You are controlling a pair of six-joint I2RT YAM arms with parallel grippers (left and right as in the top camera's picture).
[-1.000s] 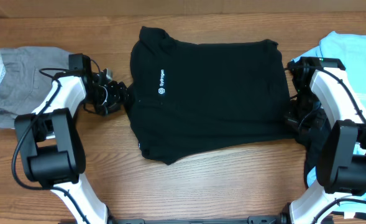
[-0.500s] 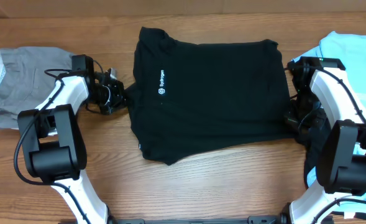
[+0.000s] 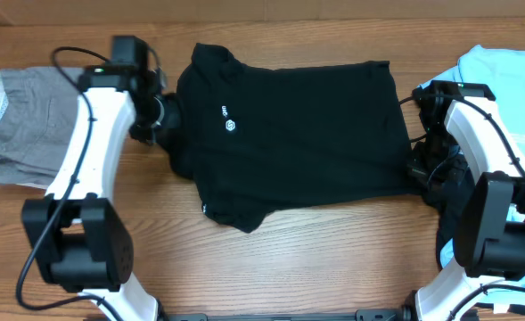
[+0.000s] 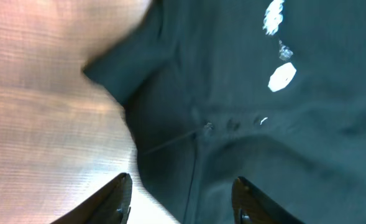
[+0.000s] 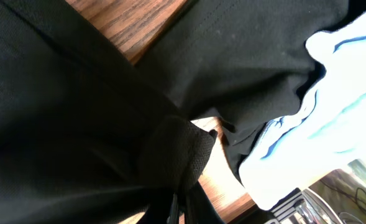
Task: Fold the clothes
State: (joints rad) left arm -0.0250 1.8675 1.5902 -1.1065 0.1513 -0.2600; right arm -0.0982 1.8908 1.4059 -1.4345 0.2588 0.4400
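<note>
A wood-grain surface (image 3: 333,259) runs the whole width, its grain going left to right. A black tee (image 3: 307,125) lies spread across the middle, with a small white logo (image 3: 231,126) near the collar end. At the far left sits a folded grey garment (image 3: 30,125), white cloth showing at its edge. A light blue tee (image 3: 522,71) lies at the right edge.

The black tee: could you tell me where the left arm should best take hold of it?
Likely the black tee by its free left edge near the white logo, coming in from the left over the table: the cloth lies rumpled there, and the left gripper hovers over it, fingers apart.
</note>
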